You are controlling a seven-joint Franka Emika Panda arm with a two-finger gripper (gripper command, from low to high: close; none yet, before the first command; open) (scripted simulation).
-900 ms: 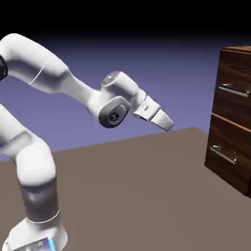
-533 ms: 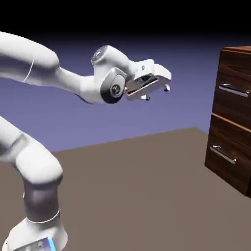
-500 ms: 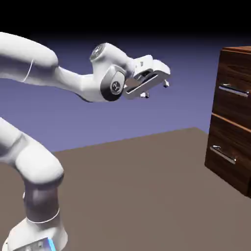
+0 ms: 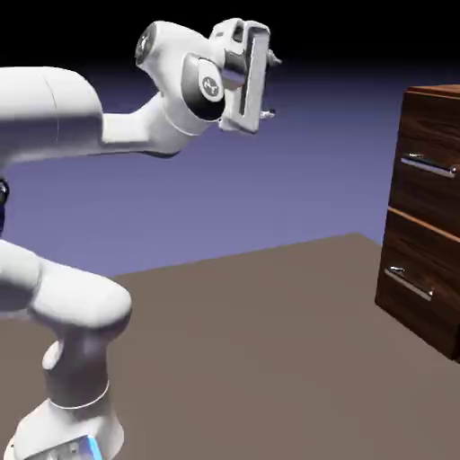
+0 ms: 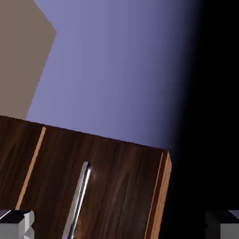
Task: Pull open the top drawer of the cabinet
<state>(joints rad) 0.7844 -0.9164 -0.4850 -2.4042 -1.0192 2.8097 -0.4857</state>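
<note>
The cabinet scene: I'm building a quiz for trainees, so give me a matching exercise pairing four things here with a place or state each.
Things:
1. top drawer
2. lower drawer
3. gripper
4. table

Places or states:
A. plain brown, bare in front of the cabinet
B. high in the air, well short of the cabinet, jaws apart
C. shut, just under the cabinet's top
D. shut, nearest the table

Pairs: 1-C, 2-D, 3-B, 4-A

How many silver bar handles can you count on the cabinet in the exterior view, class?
2. One sits on the top drawer, its handle running across the front; the other handle is on the lower drawer. The cabinet is cut off at the picture's right edge, so more could be hidden.
</note>
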